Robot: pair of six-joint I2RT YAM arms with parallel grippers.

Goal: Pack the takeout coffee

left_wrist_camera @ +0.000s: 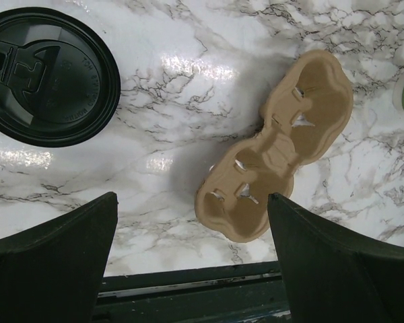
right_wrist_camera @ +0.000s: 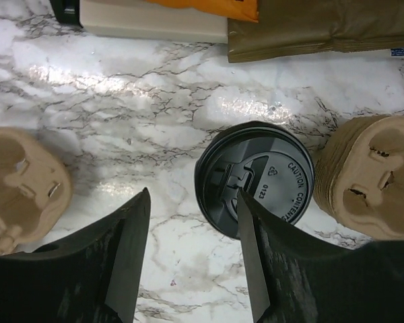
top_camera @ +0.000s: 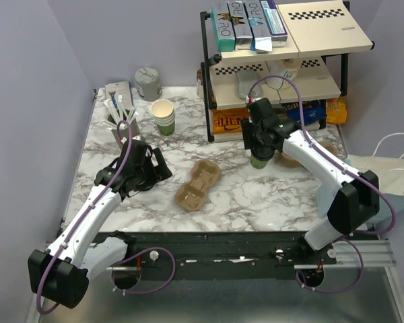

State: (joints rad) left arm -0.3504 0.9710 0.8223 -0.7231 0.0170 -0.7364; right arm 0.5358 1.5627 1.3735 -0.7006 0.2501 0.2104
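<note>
Marble-patterned table (top_camera: 256,198), lavender walls on both sides. Black wire rack (top_camera: 205,74) at back right, flat boxes (top_camera: 246,23) on its top shelf. White paper bag (top_camera: 390,168) off the table's right edge.

Left arm (top_camera: 94,208) reaches over the left half of the table. Left gripper (left_wrist_camera: 192,202) hovers with its jaws spread wide and nothing between them.

Right arm (top_camera: 316,161) reaches in towards the foot of the rack. Right gripper (right_wrist_camera: 192,202) points down with its jaws partly apart and marble showing in the gap. It has not clamped on anything.

Empty pulp cup carrier (top_camera: 197,183) lies mid-table between the two grippers. A stack of similar carriers (right_wrist_camera: 370,178) sits just right of the coffee. Lidless cup stack (top_camera: 163,116) stands at back left.

Takeout coffee (right_wrist_camera: 269,168) stands upright on the table in front of the rack, directly beneath the right gripper. In the right wrist view its black lid sits off-centre, partly in the gap and partly overlapped by the right-hand finger (right_wrist_camera: 310,269). Contact cannot be judged.

Loose black lid (left_wrist_camera: 47,74) lies flat on the marble near the left gripper.
</note>
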